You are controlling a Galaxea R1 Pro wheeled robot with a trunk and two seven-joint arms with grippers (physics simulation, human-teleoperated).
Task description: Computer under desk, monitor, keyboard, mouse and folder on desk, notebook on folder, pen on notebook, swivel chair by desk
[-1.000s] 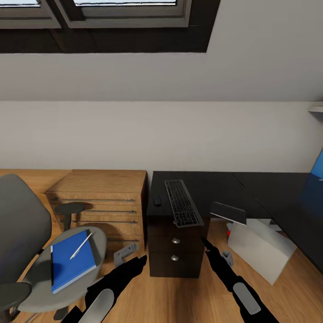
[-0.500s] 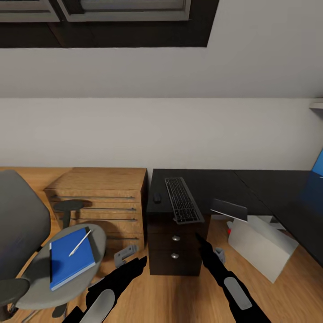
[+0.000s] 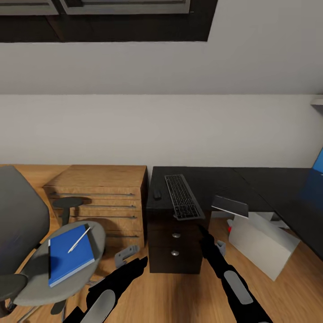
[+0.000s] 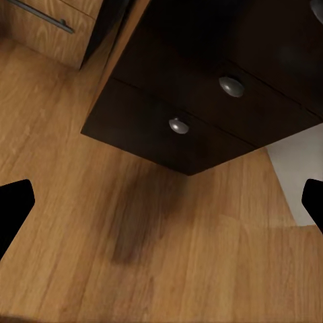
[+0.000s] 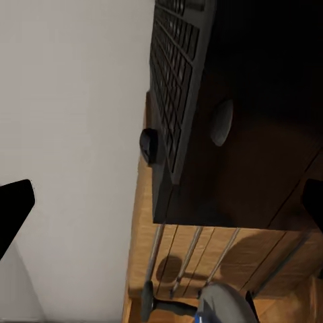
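Your right gripper (image 3: 200, 229), jaws apart and empty like the left gripper's (image 3: 142, 261), sits just below the keyboard (image 3: 182, 197), whose long axis runs away across the worktop (image 3: 215, 184).

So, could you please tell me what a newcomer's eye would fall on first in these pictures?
Likely the blue folder on the chair seat at the left, with the white pen lying on it. Next, the keyboard on the black desk, its near end jutting over the front edge, with the mouse beside it.
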